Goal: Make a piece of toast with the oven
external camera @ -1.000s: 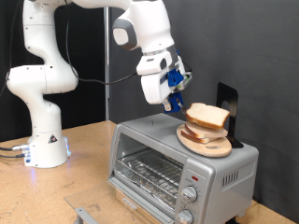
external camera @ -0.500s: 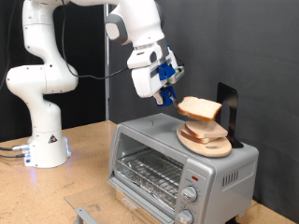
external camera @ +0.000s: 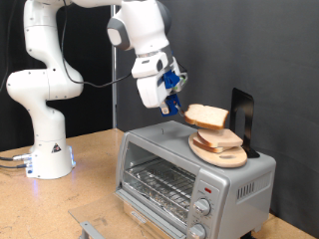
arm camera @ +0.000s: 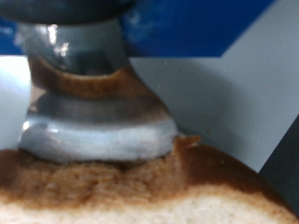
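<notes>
My gripper [external camera: 175, 103] is shut on a metal tool that carries a piece of toast [external camera: 208, 117], a pale slice with a tan crust, and holds it in the air above the silver oven [external camera: 189, 174]. The slice hangs just over the other slices [external camera: 220, 142] stacked on the round wooden plate [external camera: 219, 156] on the oven's top. The oven's glass door [external camera: 159, 186] is open and its wire rack shows inside. In the wrist view the metal tool presses on the crusty edge of the toast [arm camera: 140, 191].
The oven has knobs [external camera: 202, 208] and a red light [external camera: 204, 188] on its front. A black upright piece [external camera: 241, 118] stands behind the plate. The robot base [external camera: 45, 149] stands on the wooden table [external camera: 60, 204] at the exterior view's left.
The gripper has moved the slice towards the exterior view's left, tilting it flatter.
</notes>
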Tool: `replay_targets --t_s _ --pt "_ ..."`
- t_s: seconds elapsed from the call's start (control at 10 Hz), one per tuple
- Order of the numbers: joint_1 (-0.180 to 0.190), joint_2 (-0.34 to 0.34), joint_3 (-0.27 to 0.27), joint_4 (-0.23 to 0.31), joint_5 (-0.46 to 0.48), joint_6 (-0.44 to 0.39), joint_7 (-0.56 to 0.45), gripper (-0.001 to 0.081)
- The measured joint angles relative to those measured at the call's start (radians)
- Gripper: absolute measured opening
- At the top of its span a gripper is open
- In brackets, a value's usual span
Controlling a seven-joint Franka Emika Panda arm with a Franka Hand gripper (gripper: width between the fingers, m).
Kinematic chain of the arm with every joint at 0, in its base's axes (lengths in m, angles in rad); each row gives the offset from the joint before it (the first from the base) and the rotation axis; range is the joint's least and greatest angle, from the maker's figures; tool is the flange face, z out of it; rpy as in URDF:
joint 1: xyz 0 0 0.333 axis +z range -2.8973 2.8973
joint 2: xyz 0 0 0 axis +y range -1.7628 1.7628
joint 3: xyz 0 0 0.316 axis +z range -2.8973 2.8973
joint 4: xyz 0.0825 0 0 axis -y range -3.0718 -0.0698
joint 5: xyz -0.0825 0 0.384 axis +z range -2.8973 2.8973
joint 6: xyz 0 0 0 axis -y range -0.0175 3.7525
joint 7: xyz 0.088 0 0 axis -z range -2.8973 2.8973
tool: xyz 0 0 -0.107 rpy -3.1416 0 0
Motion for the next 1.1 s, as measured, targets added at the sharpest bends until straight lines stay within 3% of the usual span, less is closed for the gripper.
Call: replay_targets --t_s 0.3,0.6,0.9,1.1 --pt "-0.001 -0.114 -0.071 -0.089 0.065 -0.013 -0.09 0.0391" --pt "-0.018 -0.191 -0.143 -0.133 0.052 -0.113 -0.144 0.0391" --pt "-0.018 -0.192 -0.149 -0.151 0.054 -0.087 -0.163 0.0391" --pt "-0.027 -0.208 -0.187 -0.187 0.054 -0.07 -0.211 0.0391"
